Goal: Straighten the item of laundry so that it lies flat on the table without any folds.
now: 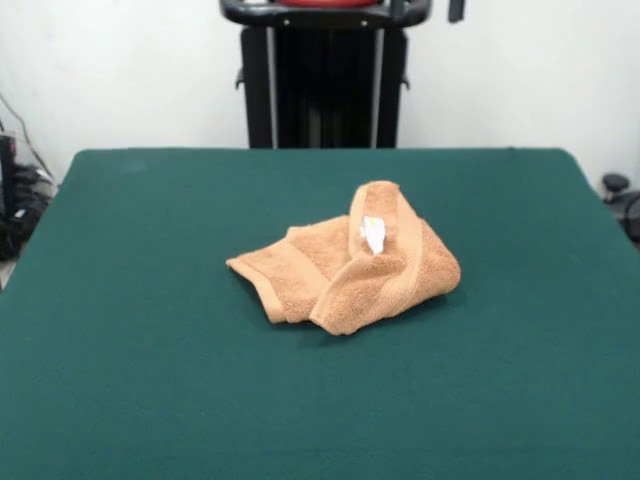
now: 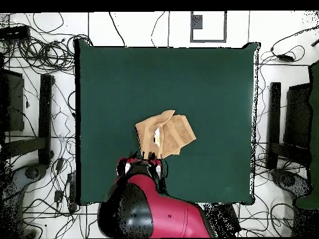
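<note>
Towel [image 1: 345, 270] sits bunched near the middle of the table [image 1: 150, 400], folded over itself, one banded edge humped up with the white tag [image 1: 373, 234] showing on it. My pincer [image 2: 144, 165] hangs just beside the heap in the overhead view; whether it is wide or narrow I cannot tell. I judge the best start is to pinch one free corner, low at the cloth's left in the front view, and draw it outward slowly so the layers peel apart. Green felt lies open on every side, edges well apart from the towel.
</note>
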Controlling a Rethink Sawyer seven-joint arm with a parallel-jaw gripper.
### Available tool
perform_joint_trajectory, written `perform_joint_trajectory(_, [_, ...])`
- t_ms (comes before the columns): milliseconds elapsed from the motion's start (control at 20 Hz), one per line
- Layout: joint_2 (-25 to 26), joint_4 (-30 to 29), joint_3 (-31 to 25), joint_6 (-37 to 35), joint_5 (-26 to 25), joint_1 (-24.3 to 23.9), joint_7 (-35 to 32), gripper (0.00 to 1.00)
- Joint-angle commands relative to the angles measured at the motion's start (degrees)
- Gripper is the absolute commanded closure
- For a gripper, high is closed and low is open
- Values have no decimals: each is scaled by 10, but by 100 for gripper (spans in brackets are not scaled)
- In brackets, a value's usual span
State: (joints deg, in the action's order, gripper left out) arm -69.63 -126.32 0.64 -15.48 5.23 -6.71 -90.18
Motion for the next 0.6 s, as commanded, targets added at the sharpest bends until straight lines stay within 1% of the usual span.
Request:
perform_joint_trajectory(50, [86, -55, -56, 39, 12, 7, -113, 0])
perform_joint_trajectory(200, [94, -49, -54, 28, 12, 9, -107, 0])
perform_joint_trajectory(450, [114, -47, -62, 54, 12, 5, -111, 0])
perform_joint_trajectory(600, [127, -40, -56, 61, 14, 11, -120, 0])
